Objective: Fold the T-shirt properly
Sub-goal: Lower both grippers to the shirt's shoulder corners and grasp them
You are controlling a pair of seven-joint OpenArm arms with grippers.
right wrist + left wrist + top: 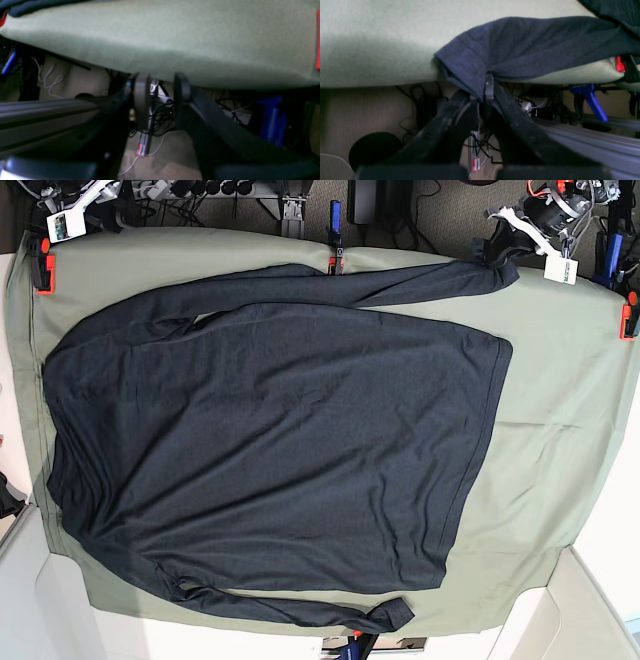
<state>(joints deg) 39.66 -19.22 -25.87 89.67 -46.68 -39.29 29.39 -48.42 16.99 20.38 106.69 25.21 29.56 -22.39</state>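
So far no fold done — T-shirt (270, 450) lies flat on the green sheet (560, 430) | left gripper (488, 93) jaws pinch a sleeve cuff (465, 62) at the sheet's edge | right gripper (161, 95) jaws apart, holding nothing — all folds left

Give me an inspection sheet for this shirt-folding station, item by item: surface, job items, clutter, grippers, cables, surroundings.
Surface: olive-green cloth sheet over the table, pinned at its edges by red clamps and blue clamps.
Job's things: dark charcoal long-sleeved T-shirt lying flat, both sleeves along the body's sides.
Clutter: nothing seen on the sheet.
Grippers: left gripper shut on a sleeve cuff at the table edge; right gripper open, empty, below the sheet edge.
Cables: black and white cables loose on the floor under the table.
Surroundings: beige carpet, metal rails.
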